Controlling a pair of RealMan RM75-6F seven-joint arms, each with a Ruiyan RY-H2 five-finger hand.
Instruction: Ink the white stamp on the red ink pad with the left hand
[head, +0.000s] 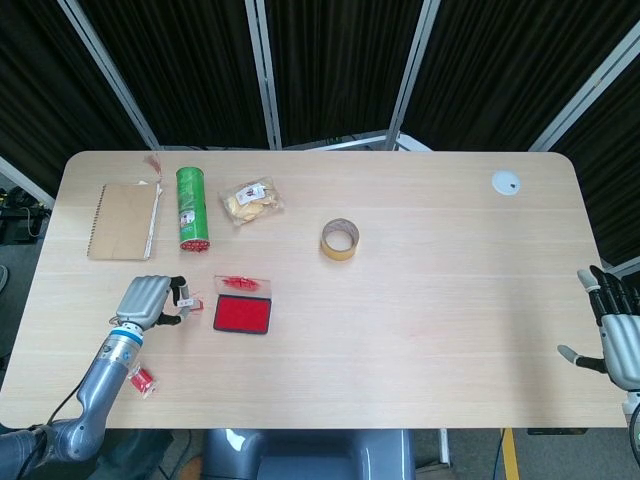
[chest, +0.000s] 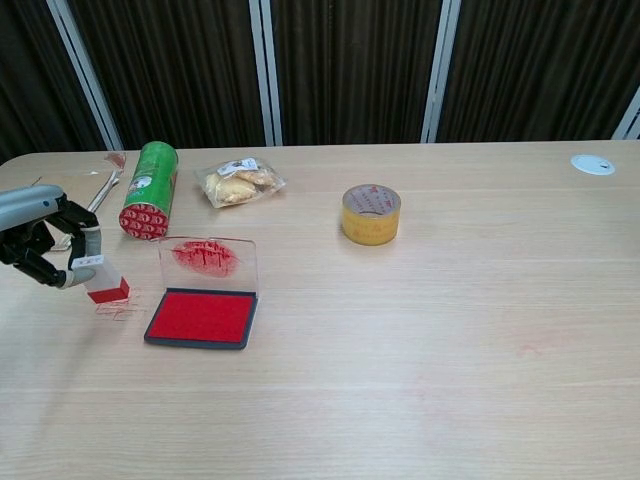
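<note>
My left hand (head: 145, 300) (chest: 35, 243) holds the white stamp (head: 187, 300) (chest: 98, 277), whose underside is red with ink. Hand and stamp are to the left of the red ink pad (head: 242, 314) (chest: 201, 317), just above faint red prints on the table (chest: 120, 309). The pad lies open, its clear lid (chest: 211, 259) standing up at the back and smeared with red. My right hand (head: 618, 333) is at the table's far right edge, fingers spread, holding nothing.
A green can (head: 191, 207) lies beside a brown notebook (head: 124, 221) at the back left. A snack bag (head: 251, 200) and a roll of yellow tape (head: 340, 239) sit further right. A white disc (head: 506, 182) is at the far right back.
</note>
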